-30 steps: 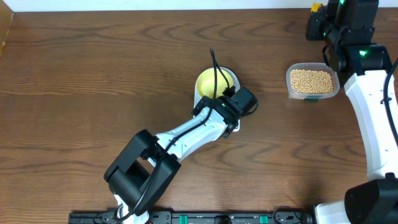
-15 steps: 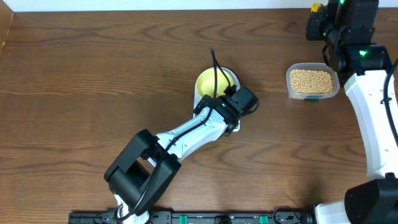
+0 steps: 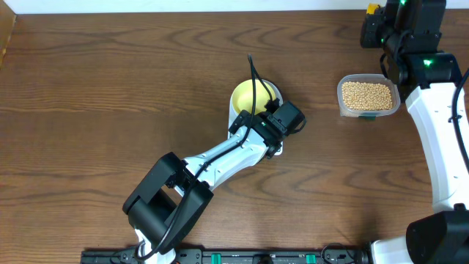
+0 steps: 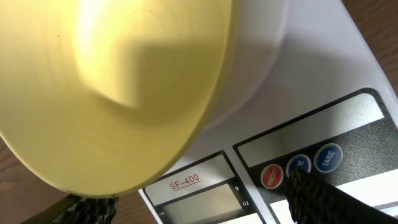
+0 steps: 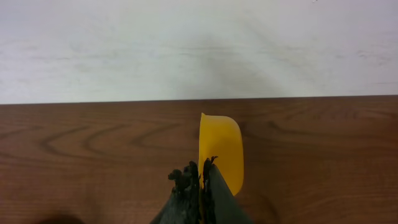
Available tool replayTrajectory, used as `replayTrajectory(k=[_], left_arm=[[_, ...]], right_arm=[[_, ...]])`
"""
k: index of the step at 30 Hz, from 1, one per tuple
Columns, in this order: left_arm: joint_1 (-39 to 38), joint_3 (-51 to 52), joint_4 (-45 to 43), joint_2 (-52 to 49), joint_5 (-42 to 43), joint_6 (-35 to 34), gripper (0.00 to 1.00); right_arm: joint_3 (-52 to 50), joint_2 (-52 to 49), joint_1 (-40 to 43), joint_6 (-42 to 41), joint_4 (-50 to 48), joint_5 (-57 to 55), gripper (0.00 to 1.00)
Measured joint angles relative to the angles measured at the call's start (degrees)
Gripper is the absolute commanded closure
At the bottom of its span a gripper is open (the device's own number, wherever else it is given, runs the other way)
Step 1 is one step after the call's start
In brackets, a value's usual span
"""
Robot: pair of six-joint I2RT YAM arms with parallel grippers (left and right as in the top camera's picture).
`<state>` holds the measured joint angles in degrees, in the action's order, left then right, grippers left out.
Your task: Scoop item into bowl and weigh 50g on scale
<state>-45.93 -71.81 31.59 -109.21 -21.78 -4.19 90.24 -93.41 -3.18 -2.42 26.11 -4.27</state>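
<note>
Pale-yellow bowl [image 3: 254, 95] sits on the scale [image 4: 323, 74] mid-table and looks empty from overhead, no beans in it. Nothing has visibly changed over the last second: both arms are parked in the same poses and neither the bowl nor the tub [image 3: 368, 111] has moved. Left gripper [image 4: 199, 205] is wide open and holding nothing. In the wrist view one finger is low beside the bowl's rim and the other hangs right over the row of buttons [image 4: 300, 167], at the middle blue one; can't tell if it's touching. Display [image 4: 200, 202] is in view but I can't make out a reading. Right gripper [image 5: 200, 169] is clamped on the handle of the yellow scoop [image 5: 221, 149], up at the far right corner of the table [image 3: 110, 88], beyond the tub, with the scoop mouth pointing at the wall. Can't see inside the scoop, but nothing suggests a load. Beans [image 3: 366, 94] are all in the tub, well apart from the bowl. My read: we're stalled at setup, probably power-on or zeroing the scale with the empty bowl on it. No scooping done yet, so all of the weighing is still ahead. Left arm covers part of the bowl and will likely need to clear out before a pour.
</note>
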Motion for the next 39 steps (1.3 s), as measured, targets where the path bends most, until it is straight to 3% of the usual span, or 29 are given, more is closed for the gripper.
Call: replayTrajectory(k=[24, 39], left_arm=[[0.00, 0.00, 0.15, 0.00, -0.04, 0.11, 0.12], [0.00, 0.00, 0.98, 0.00, -3.02, -3.93, 0.12]], right_arm=[[0.00, 0.00, 0.00, 0.00, 0.22, 0.00, 0.99], [0.02, 0.00, 0.00, 0.00, 0.24, 0.00, 0.99]])
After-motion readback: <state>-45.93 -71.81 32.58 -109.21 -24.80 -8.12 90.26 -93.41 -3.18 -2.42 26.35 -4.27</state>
